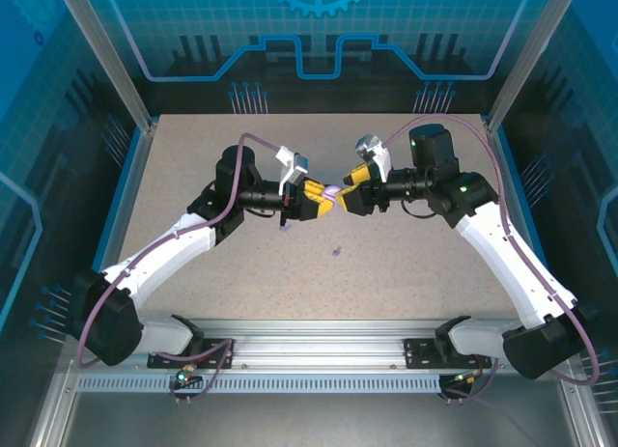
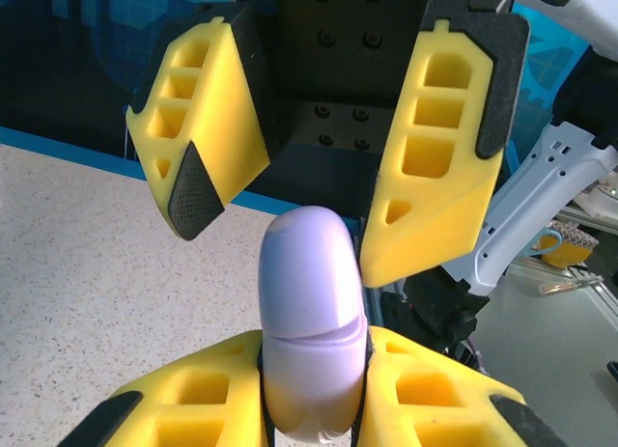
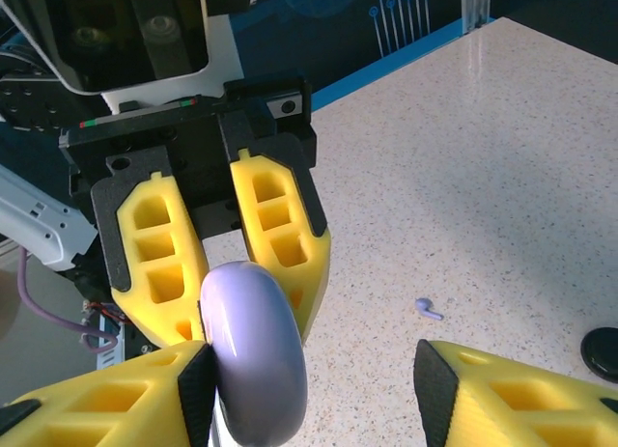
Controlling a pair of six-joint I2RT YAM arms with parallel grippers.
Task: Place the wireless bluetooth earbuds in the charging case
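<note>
Hovering over mid-table in the top view, the left gripper (image 1: 319, 198) is clamped on the lavender case (image 1: 331, 190), a purple earbud (image 1: 336, 249) lying on the table (image 1: 435, 273) below. In the left wrist view the right gripper (image 2: 292, 225) stands with fingers (image 2: 425, 177) apart astride the closed lid (image 2: 309, 264); they should probably close squarely above the seam (image 2: 314, 333) and pry gently. The right wrist view puts the earbud well apart from the case.
</note>
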